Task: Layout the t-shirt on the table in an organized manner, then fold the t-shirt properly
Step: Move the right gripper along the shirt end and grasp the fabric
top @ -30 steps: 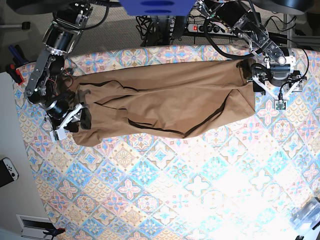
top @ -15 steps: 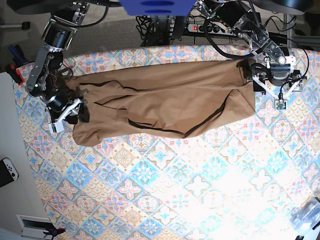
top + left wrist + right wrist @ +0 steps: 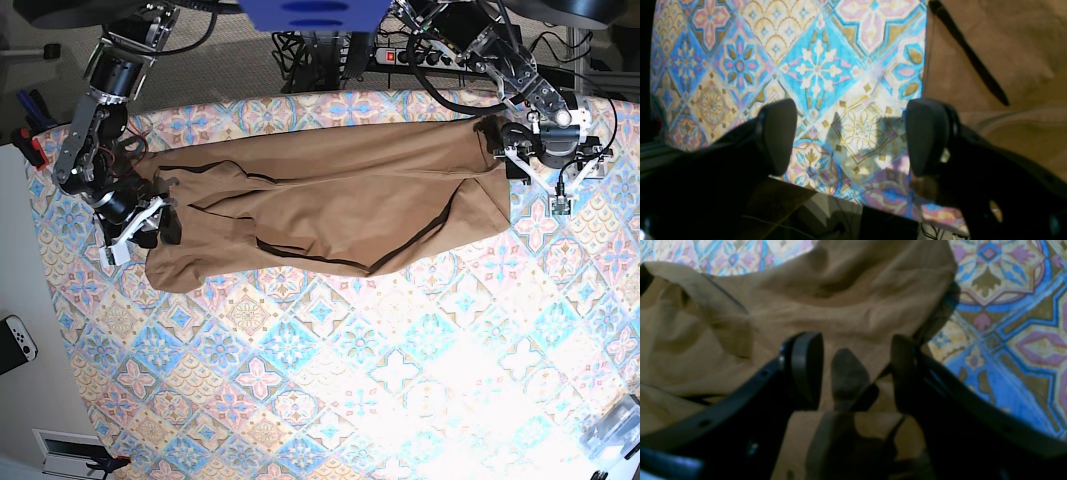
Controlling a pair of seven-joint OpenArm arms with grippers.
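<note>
Table [image 3: 400, 400] fills most of the base view, its blue, pink and cream diamond tiles bare across the lower two fifths of the frame. The t-shirt [image 3: 330, 195] lies stretched in a long tan band across the upper part, from the upper left to the upper right, with dark seam lines running through its middle and rumpled folds bunched at the left end.

Right arm [image 3: 95, 120] drops from the top left corner of the base view and bends down to the shirt's left end. Its right gripper [image 3: 853, 370] stands apart — in the right wrist view both dark fingers [image 3: 806, 366] straddle open space, with crumpled tan cloth lying below and behind them and nothing pinched between. Patterned table shows at the right edge of that view.

Left arm [image 3: 505, 60] reaches in from the top right of the base view to the shirt's right edge. The left gripper [image 3: 853, 136] is spread wide — in the left wrist view its two pads [image 3: 776, 133] frame bare patterned tile, and the shirt with a dark seam sits in the upper right, just beside the right-hand pad. That pad is not touching the fabric.
</note>
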